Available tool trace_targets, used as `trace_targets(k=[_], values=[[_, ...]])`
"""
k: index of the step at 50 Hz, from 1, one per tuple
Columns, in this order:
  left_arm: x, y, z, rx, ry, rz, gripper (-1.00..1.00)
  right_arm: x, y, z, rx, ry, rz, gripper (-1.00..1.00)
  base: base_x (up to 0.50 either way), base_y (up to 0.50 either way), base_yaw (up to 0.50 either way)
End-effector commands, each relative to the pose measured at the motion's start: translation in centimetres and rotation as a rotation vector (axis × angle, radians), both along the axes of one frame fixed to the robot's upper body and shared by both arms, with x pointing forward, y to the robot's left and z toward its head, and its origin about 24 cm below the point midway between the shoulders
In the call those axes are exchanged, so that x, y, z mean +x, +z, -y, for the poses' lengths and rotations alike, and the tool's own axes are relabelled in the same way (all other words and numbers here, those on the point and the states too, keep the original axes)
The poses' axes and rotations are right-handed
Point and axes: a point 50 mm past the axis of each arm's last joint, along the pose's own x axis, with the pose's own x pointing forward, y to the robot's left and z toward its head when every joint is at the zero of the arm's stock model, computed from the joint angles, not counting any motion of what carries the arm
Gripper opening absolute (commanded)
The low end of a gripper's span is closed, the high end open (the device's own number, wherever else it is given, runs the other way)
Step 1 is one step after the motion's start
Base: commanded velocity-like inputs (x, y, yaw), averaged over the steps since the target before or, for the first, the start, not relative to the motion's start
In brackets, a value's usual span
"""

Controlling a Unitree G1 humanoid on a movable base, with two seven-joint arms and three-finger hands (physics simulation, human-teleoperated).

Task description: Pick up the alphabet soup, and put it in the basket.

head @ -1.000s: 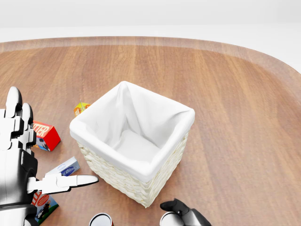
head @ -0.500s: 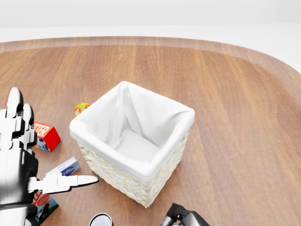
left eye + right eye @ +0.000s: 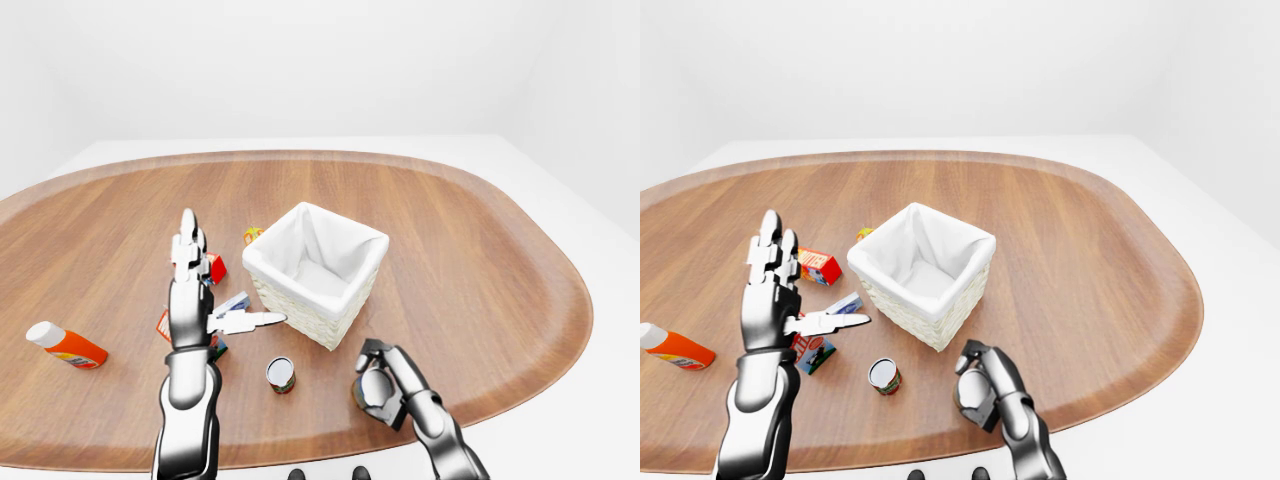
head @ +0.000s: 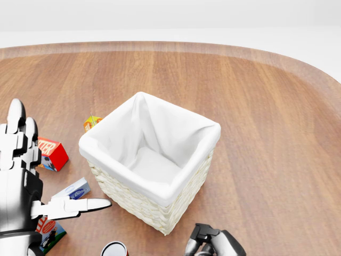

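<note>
The alphabet soup can (image 3: 374,390) stands near the table's bottom edge, below and right of the basket. My right hand (image 3: 385,382) has its dark fingers (image 4: 205,233) closed round it, so only a little of the can's grey top shows. The white-lined wicker basket (image 4: 139,201) sits in the middle of the table, with nothing showing inside it. My left hand (image 3: 200,290) is raised to the left of the basket. It is open, fingers up and thumb (image 4: 80,205) pointing toward the basket, holding nothing.
A second can with a red label (image 3: 280,374) stands between my hands. Around the left hand lie a red box (image 4: 51,153), a blue-white box (image 4: 72,189), a small yellow box (image 4: 91,122) and a carton (image 4: 51,234). An orange bottle (image 3: 65,345) lies far left.
The right hand's fingers have closed over the can at the bottom of the head view, hiding its pale top. The left hand and the basket have not moved.
</note>
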Motion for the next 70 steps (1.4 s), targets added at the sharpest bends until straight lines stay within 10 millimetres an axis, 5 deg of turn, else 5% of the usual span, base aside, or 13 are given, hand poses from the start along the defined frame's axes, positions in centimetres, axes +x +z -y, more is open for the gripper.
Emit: trace_targets(k=[1, 25, 70], values=[[0.0, 0.0, 0.0, 0.001, -0.001, -0.001, 1.0, 0.7, 2.5, 0.5, 0.053, -0.033, 0.103, -1.0, 0.0, 0.0, 0.0], [0.1, -0.1, 0.0, 0.001, 0.001, -0.007, 1.0, 1.3, 5.3, 1.3, 0.075, -0.079, 0.235, -1.0, 0.0, 0.0, 0.0], [0.2, -0.2, 0.1, 0.006, 0.001, -0.01, 1.0, 0.6, 14.5, 1.8, 0.202, -0.092, 0.605, -1.0, 0.0, 0.0, 0.0]])
